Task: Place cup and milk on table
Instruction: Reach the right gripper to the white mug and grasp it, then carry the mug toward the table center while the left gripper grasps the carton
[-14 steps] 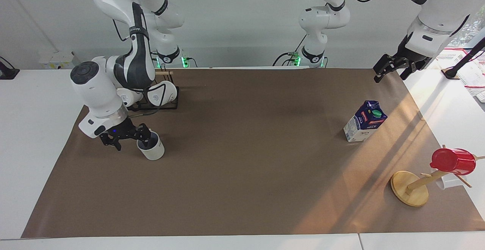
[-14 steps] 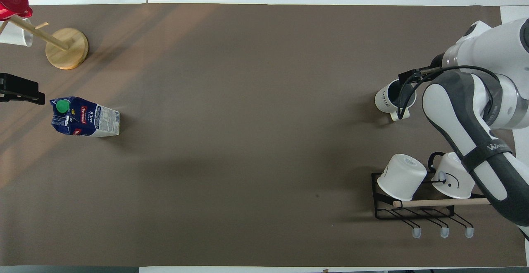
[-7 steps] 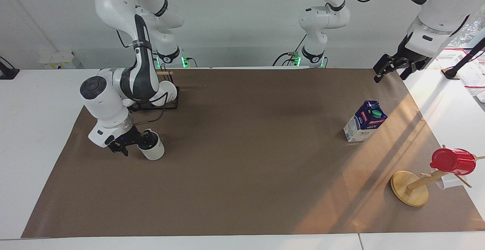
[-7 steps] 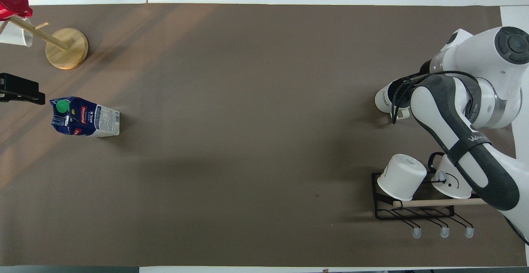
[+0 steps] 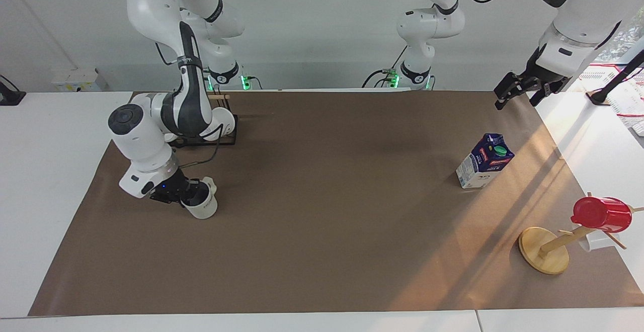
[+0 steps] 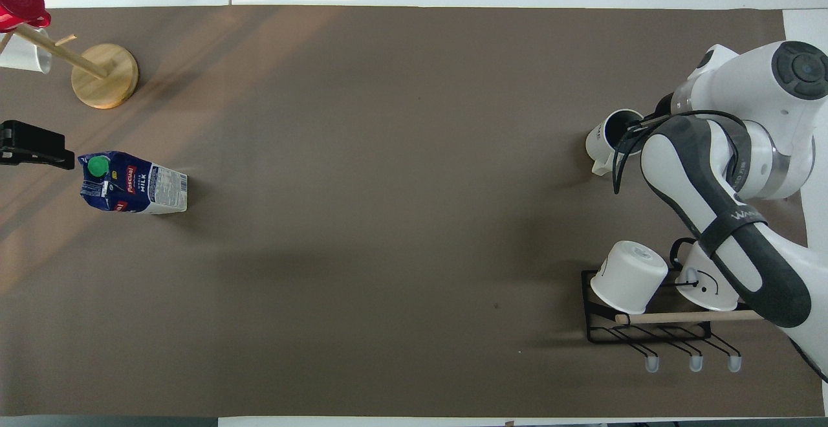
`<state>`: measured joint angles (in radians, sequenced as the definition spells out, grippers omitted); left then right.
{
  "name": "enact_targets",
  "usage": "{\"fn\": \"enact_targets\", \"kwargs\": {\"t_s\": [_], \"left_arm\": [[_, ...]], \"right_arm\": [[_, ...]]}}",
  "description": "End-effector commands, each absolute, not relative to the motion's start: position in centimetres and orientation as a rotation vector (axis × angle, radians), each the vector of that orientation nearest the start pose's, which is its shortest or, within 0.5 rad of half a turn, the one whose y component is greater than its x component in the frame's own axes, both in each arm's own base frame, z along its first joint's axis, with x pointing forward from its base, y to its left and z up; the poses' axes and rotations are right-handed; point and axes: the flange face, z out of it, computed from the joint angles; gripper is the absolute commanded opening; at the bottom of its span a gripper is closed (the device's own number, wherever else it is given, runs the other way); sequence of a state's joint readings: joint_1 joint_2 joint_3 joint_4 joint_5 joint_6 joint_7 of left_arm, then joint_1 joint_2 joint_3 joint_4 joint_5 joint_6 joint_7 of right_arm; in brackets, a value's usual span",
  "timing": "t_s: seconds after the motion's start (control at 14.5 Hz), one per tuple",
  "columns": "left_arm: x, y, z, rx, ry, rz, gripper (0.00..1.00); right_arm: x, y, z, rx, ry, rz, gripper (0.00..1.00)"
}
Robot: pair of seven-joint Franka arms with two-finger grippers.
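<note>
The cup, a white mug with a dark inside, sits tilted low at the brown paper of the table, toward the right arm's end. My right gripper is shut on its rim; in the overhead view the cup shows beside the gripper. I cannot tell whether its base rests on the paper. The milk stands upright on the paper toward the left arm's end, and shows in the overhead view. My left gripper is open and empty in the air over the paper's corner, apart from the milk.
A black wire rack with two white mugs stands nearer to the robots than the cup. A wooden mug tree with a red cup stands farther from the robots than the milk.
The right gripper has closed in on the cup's rim. The cup has tipped, turned its handle and shifted slightly away from the robots. The left arm and the milk have barely moved.
</note>
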<state>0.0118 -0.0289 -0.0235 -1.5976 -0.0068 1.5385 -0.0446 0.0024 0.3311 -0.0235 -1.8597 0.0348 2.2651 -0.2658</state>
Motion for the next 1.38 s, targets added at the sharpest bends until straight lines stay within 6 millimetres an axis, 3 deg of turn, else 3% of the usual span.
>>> {"fn": "enact_targets", "kwargs": {"t_s": [0.0,0.21,0.34,0.41,0.62,0.76,0.9,1.03,1.31], "left_arm": [[53.3,-0.3,61.9,-3.162,-0.048,-0.033,1.0],[53.5,-0.1,60.1,-3.163,-0.058,-0.101,1.0],[53.9,0.2,58.7,-3.162,-0.07,-0.121,1.0],[54.0,0.7,57.6,-3.16,-0.085,-0.133,1.0],[54.2,1.4,54.6,-3.158,-0.103,-0.146,1.0],[54.4,1.7,52.3,-3.155,-0.107,-0.167,1.0],[54.4,2.5,50.6,-3.151,-0.13,-0.187,1.0],[54.6,2.5,48.8,-3.149,-0.132,-0.211,1.0],[54.6,2.0,47.0,-3.15,-0.124,-0.211,1.0]], "right_arm": [[64.3,-0.6,38.3,-3.085,-0.395,-0.111,0.0],[64.7,3.1,42.1,-3.056,-0.509,-0.154,0.0],[64.9,8.4,43.4,-3.02,-0.64,-0.182,0.0],[64.5,12.0,43.6,-2.999,-0.721,-0.203,0.0],[63.3,19.3,43.4,-2.942,-0.874,-0.264,0.0],[62.6,24.9,41.3,-2.899,-0.944,-0.308,0.0],[61.9,29.1,39.1,-2.876,-0.953,-0.353,0.0],[61.4,30.8,37.9,-2.872,-0.941,-0.353,0.0],[59.6,31.6,35.9,-2.898,-1.028,-0.253,0.0]]}}
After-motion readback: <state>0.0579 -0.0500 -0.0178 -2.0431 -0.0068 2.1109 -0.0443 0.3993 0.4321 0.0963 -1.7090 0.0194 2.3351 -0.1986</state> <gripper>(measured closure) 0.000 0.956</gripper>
